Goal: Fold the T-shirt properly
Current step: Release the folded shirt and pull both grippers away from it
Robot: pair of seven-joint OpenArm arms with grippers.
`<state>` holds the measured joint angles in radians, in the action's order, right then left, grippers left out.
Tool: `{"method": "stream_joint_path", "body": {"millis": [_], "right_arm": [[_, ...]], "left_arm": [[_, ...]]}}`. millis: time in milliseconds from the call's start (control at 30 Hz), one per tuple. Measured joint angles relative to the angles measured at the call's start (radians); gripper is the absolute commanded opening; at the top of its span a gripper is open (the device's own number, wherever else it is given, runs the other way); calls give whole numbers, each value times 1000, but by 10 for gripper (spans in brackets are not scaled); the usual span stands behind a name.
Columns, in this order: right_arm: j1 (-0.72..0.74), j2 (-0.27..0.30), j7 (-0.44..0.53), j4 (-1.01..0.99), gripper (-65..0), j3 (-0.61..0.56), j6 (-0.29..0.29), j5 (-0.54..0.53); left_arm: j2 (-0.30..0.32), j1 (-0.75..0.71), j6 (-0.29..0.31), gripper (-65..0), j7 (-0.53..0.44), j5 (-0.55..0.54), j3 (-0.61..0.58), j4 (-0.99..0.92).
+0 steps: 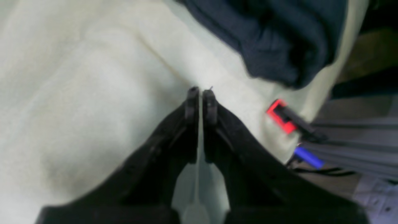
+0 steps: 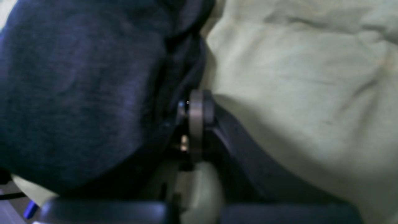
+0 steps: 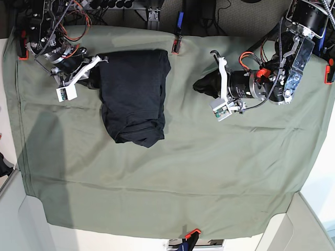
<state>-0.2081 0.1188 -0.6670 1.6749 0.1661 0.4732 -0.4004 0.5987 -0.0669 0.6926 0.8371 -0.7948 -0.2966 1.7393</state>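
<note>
The dark navy T-shirt [image 3: 133, 97] lies folded into a rough rectangle on the left half of the green sheet. My right gripper [image 3: 96, 78] is at the shirt's left edge. In the right wrist view its jaws [image 2: 196, 99] stand together with the T-shirt [image 2: 77, 93] lying behind the left finger. My left gripper [image 3: 201, 85] is to the right of the shirt, apart from it. In the left wrist view it [image 1: 201, 93] is shut and empty over bare sheet, with the T-shirt [image 1: 273, 40] beyond it.
The sage-green sheet [image 3: 209, 167] covers the table. Red clamps [image 1: 281, 116] and a blue clip [image 1: 307, 157] hold its far edge, and another clamp [image 3: 191, 234] sits at the near edge. Cables and arm bases stand along the back.
</note>
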Motion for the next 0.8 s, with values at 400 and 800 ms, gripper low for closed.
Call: {"method": "stream_joint_path", "body": {"millis": [400, 800], "right_arm": [[1, -144, -2, 0, -650, -116, 10, 13], [0, -56, -66, 112, -650, 16, 13, 53]], "left_arm": [[0, -16, 0, -619, 3, 0, -1, 0], [22, -61, 0, -620, 69, -75, 153, 43]]}}
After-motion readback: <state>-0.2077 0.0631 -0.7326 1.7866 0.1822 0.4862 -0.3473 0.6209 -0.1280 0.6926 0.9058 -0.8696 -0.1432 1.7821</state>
